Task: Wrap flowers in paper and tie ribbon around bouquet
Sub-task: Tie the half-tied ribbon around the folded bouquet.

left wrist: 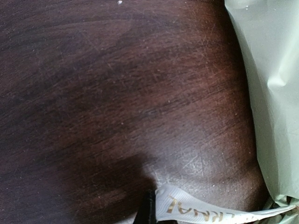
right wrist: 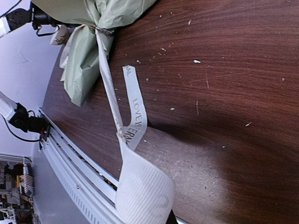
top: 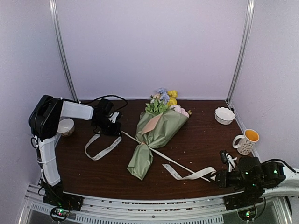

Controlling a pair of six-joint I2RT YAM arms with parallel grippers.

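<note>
The bouquet [top: 156,133] lies aslant in mid-table, its flowers [top: 164,99] pointing to the back. The sage-green paper [top: 164,125] shows a tan inner fold and is cinched at a narrow waist. The cream ribbon [top: 180,164] circles that waist and runs both ways. My left gripper [top: 113,127] is shut on the ribbon's left run, and a loop [top: 102,148] trails below it. My right gripper [top: 218,178] is shut on the right end. The left wrist view shows ribbon [left wrist: 201,213] beside a dark fingertip [left wrist: 148,207] and paper [left wrist: 271,93]. In the right wrist view, ribbon [right wrist: 140,186] leads to the waist [right wrist: 105,31].
A white scalloped bowl [top: 224,115] stands at the back right. A mug [top: 246,141] with an orange inside sits near the right edge. A small cup [top: 66,126] stands behind my left arm. A metal rail [top: 140,205] runs along the table's front edge.
</note>
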